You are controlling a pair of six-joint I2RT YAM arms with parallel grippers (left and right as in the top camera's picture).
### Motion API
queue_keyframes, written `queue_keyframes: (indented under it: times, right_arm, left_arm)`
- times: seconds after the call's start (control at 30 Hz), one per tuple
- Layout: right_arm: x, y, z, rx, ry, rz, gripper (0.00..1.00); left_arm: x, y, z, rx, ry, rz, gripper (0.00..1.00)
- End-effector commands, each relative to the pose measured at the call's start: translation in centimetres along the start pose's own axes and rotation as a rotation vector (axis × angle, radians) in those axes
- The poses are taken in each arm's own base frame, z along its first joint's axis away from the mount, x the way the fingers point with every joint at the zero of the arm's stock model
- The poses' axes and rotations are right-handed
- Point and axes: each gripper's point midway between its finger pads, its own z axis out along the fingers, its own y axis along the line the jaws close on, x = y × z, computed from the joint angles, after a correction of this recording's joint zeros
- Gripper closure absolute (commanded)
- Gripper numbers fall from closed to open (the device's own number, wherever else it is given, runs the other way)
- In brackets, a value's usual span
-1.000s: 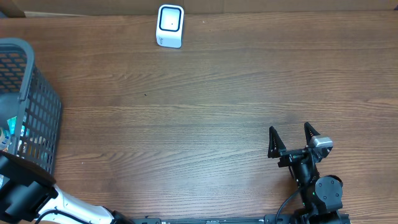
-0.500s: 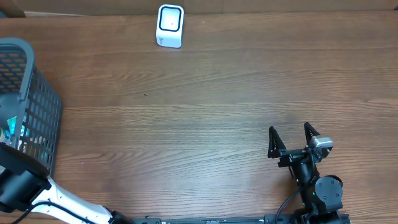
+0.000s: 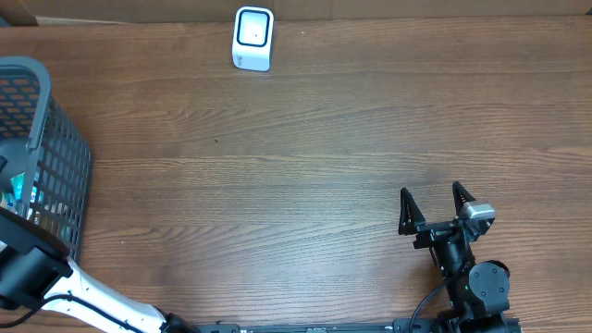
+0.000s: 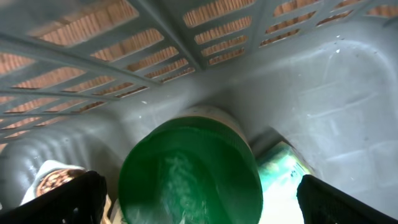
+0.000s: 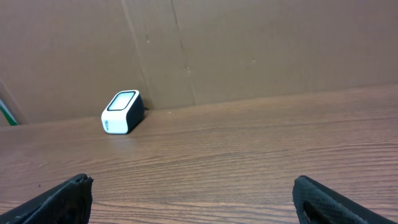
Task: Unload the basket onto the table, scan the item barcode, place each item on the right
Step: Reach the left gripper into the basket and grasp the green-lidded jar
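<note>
Green-lidded canister (image 4: 189,171) sits lower centre in the basket (image 4: 323,93); left hand (image 4: 202,202) spread wide above it. Looks rigid, probably slick: grip its sides.

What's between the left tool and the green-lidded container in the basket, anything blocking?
Nothing visible. The left tool hangs open right over the green-lidded container, and in the wrist view the lid sits between its fingers. The basket wall stands behind it, not between. A greenish packet lies beside it on the right.

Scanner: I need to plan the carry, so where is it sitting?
In the overhead view the white scanner stands at the table's far edge, left of centre.
</note>
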Motion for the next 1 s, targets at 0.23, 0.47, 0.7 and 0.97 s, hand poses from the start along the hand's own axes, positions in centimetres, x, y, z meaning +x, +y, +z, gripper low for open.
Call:
queue_keyframes:
  times: [0.23,0.47,0.7,0.97]
  right_arm:
    - [0.3,0.1,0.0,-0.009,0.002,0.000,0.00]
    - [0.3,0.1,0.0,-0.009,0.002,0.000,0.00]
    - [0.3,0.1,0.0,-0.009,0.002,0.000,0.00]
    - [0.3,0.1,0.0,-0.009,0.002,0.000,0.00]
  left_arm:
    - [1.6,0.4,3.4,-0.054,0.029,0.031,0.01]
    - [1.3,0.3,3.4,-0.049,0.015,0.027,0.21]
    - [1.1,0.2,3.4,-0.047,0.009,0.026,0.58]
    - [0.7,-0.3,2.0,-0.005,0.003,0.021,0.74]
